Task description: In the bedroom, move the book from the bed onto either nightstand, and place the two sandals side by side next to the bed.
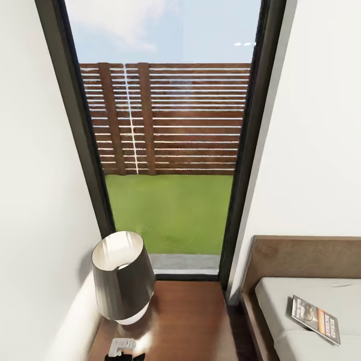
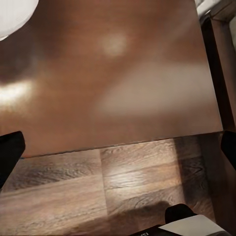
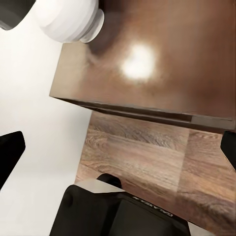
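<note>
The book (image 1: 316, 318), a dark paperback with an orange band, lies flat on the pale-grey mattress of the bed (image 1: 281, 301) at the lower right, close to the brown headboard. Left of the bed stands the reddish-brown nightstand (image 1: 185, 321), whose glossy top also fills much of the left wrist view (image 2: 123, 73) and the right wrist view (image 3: 162, 54). My left gripper (image 2: 118, 150) hovers open above the nightstand's front edge, its dark fingertips (image 2: 10, 152) far apart with nothing between them. My right gripper (image 3: 118, 150) is open too, over the nightstand's corner by the wall. The sandals are out of view.
A table lamp (image 1: 123, 273) with a dark shade and white base (image 3: 69, 19) occupies the nightstand's left side. A tall dark-framed window (image 1: 165, 150) rises behind it, with white walls on both sides. Wood-plank floor (image 2: 137, 182) runs in front of the nightstand.
</note>
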